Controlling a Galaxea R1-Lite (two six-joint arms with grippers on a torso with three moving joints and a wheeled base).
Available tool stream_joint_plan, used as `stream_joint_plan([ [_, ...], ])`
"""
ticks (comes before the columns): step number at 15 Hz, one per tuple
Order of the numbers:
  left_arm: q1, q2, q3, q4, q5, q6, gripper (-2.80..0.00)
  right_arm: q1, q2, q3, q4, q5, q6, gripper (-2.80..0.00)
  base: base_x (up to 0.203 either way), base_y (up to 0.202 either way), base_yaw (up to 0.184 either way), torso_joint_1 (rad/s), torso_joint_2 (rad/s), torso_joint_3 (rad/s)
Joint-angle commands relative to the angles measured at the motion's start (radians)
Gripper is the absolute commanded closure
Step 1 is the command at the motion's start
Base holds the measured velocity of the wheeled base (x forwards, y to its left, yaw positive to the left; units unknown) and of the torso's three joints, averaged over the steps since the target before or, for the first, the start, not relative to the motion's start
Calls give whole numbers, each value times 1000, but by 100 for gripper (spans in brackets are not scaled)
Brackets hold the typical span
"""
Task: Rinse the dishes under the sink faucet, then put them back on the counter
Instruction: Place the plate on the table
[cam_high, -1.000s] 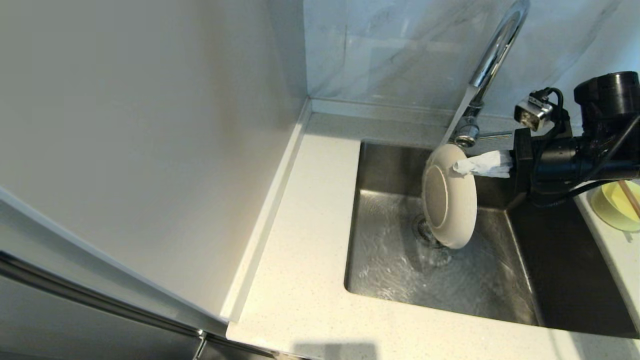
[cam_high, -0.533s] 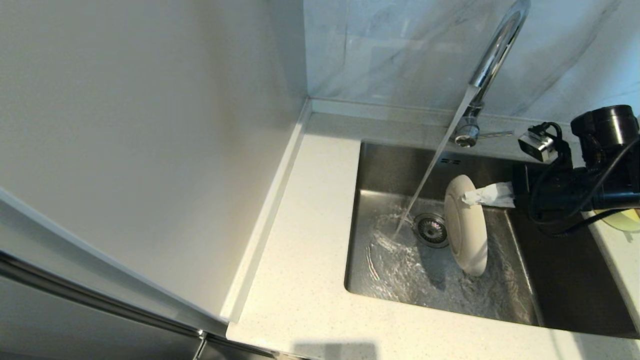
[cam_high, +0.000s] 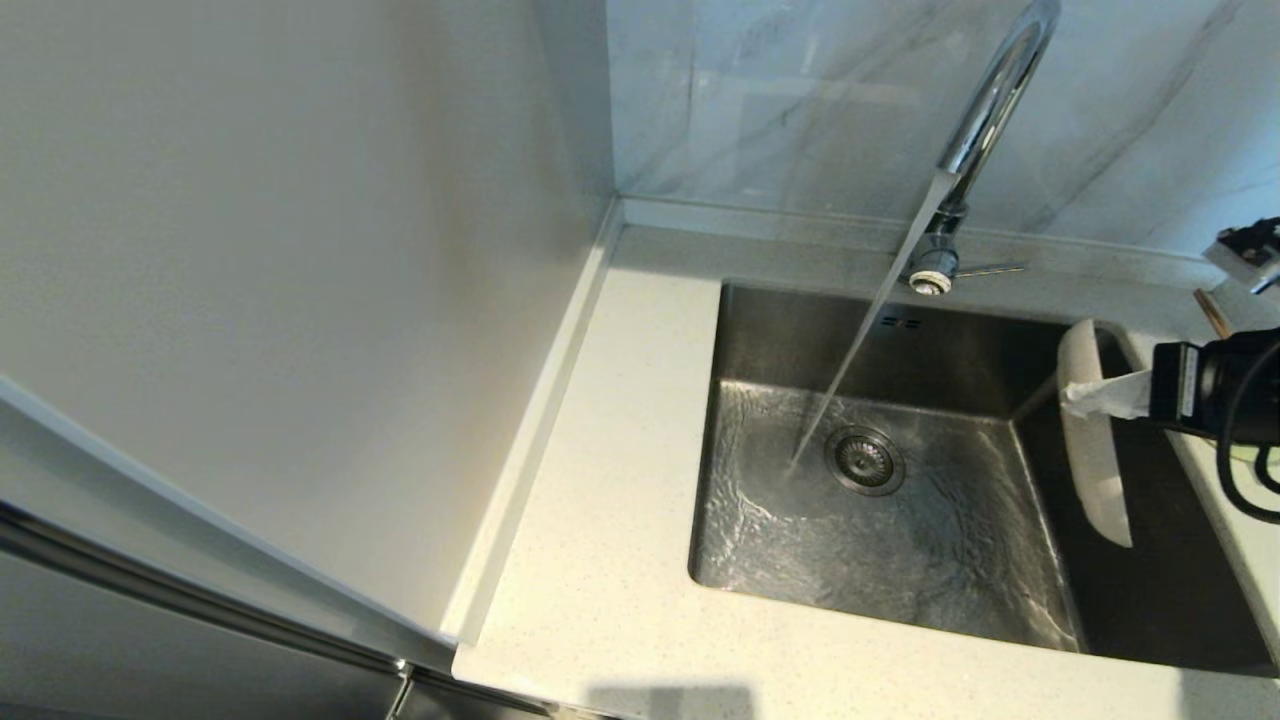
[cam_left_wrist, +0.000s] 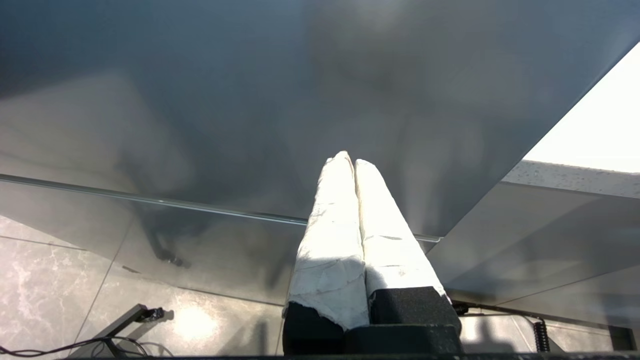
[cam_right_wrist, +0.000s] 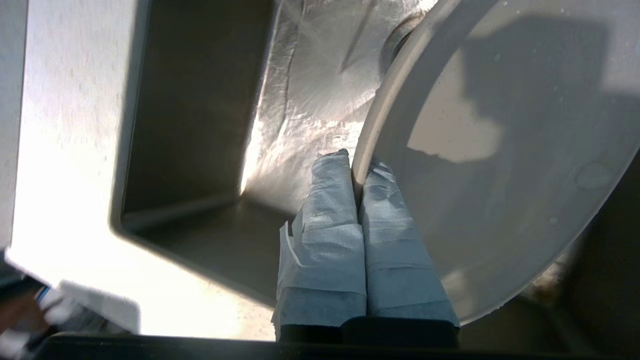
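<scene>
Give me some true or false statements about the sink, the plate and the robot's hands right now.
1. Water runs from the faucet into the sink. True.
2. The plate lies flat on the sink floor. False: the right hand holds it on edge by its rim, at the sink's right side.
3. The stream hits the plate. False: it lands beside the drain, clear of the plate.
4. The left hand is shut and holds nothing. True.
5. The plate is held over the left counter. False: it hangs over the sink.

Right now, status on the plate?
Right tool shut on plate, held on edge at sink's right side. Faucet running. Left tool shut, parked. Nothing blocking.
</scene>
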Motion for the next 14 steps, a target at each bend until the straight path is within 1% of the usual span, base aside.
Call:
stream_joint_plan([
  [1,0,0,0,0,0,0,0,-10,-137,37,2,-7,25,0,0,0,0,0,0,0],
  [3,0,0,0,0,0,0,0,14,-158,184,-28,-25,26,0,0,0,0,0,0,0],
  [4,0,0,0,0,0,0,0,21,-147,215,-82,-53,28,0,0,0,0,0,0,0],
  [5,0,0,0,0,0,0,0,25,-151,208,-134,-91,38,0,0,0,0,0,0,0],
  [6,0,0,0,0,0,0,0,26,-166,161,-161,-133,56,0,0,0,0,0,0,0],
  [7,0,0,0,0,0,0,0,28,-174,133,-160,-152,63,0,0,0,0,0,0,0],
  [8,0,0,0,0,0,0,0,36,-176,143,-151,-161,54,0,0,0,0,0,0,0],
  [10,0,0,0,0,0,0,0,46,-203,271,-170,-196,-29,0,0,0,0,0,0,0],
  [11,0,0,0,0,0,0,0,47,-227,310,-177,-209,-47,0,0,0,0,0,0,0],
  [12,0,0,0,0,0,0,0,49,-263,308,-163,-223,-69,0,0,0,0,0,0,0],
  [13,0,0,0,0,0,0,0,55,-311,294,-111,-237,-122,0,0,0,0,0,0,0],
  [14,0,0,0,0,0,0,0,60,-332,306,-58,-276,-238,0,0,0,0,0,0,0],
])
